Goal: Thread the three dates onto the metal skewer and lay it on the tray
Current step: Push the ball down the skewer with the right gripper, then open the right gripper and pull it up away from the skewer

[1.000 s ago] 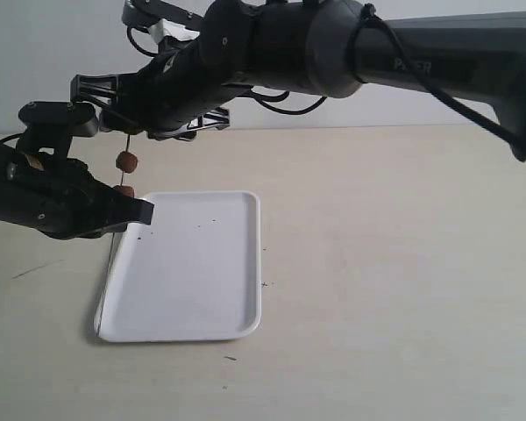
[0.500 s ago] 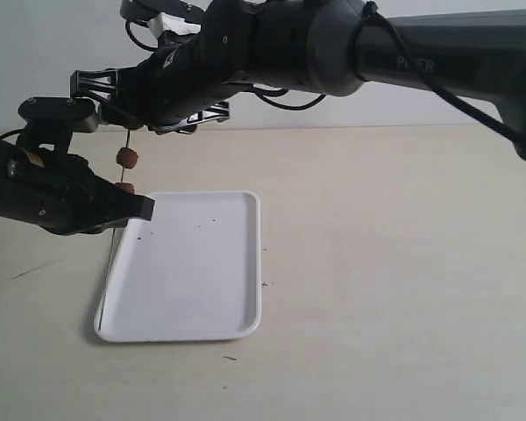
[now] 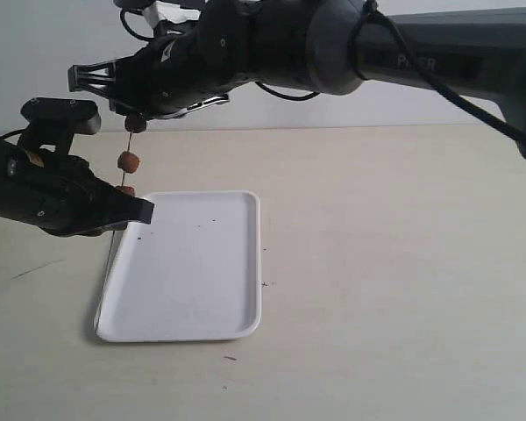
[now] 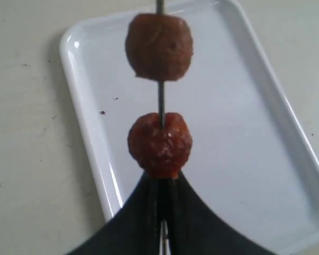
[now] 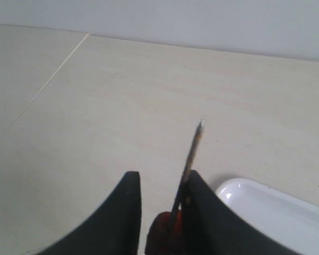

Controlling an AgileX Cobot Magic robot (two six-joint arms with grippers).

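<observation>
1. Exterior: the left gripper [image 3: 127,210] held the metal skewer [image 3: 128,143] upright by the tray [image 3: 193,298]; the right gripper [image 3: 133,121] reached across over its tip.
2. Left wrist: jaws pressed together on the skewer, under two dates [image 4: 159,144].
3. Right wrist: jaws half-spread around the third date [image 5: 160,234], and I could not tell whether they pinched it. The date was best pushed straight down and kept centred.

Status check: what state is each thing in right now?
left gripper: shut on metal skewer, held upright.
lower date: threaded, against left gripper.
middle date: threaded, above it.
top date: on skewer, between fingers of right gripper; grip unclear.
tray: lying flat, skewer not on it.
</observation>
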